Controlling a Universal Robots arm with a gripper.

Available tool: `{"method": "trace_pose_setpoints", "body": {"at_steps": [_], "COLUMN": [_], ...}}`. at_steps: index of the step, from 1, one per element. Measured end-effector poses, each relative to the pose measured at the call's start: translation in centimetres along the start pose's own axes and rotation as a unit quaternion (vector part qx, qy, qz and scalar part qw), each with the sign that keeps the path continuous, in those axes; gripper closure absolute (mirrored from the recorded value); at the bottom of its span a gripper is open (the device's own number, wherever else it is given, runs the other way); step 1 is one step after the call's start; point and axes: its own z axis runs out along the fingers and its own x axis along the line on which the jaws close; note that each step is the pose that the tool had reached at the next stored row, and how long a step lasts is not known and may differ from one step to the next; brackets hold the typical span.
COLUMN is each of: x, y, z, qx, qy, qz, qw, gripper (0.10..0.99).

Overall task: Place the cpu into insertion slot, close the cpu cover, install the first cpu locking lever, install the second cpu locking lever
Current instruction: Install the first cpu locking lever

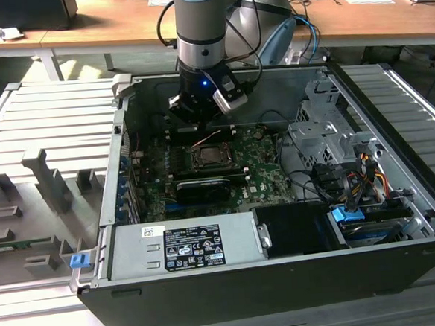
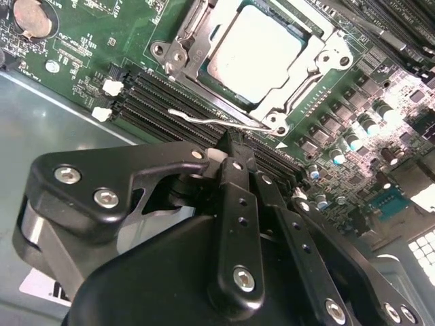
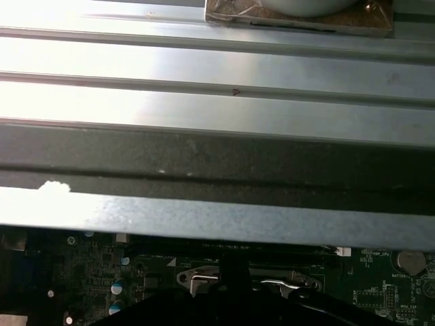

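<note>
Silvery cpu (image 2: 255,51) sits under the closed cpu cover (image 2: 309,88).

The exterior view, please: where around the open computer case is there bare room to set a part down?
The ribbed metal table on the exterior view's left of the case, behind the grey fixture blocks, is bare. Inside, the green board, drive cage and cables crowd everything.

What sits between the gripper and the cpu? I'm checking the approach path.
In the second wrist view, a thin metal locking lever and the cpu cover frame's edge lie between the gripper and the cpu, beside black memory slots.
</note>
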Motion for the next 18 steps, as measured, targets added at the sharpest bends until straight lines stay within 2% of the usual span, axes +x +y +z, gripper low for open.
{"method": "trace_pose_setpoints", "body": {"at_steps": [18], "x": [-0.26], "y": [-0.04], "z": [0.27], "qx": [-0.0001], "qy": [0.0000], "qz": [-0.001], "qw": [1.0000], "gripper": [0.980]}}
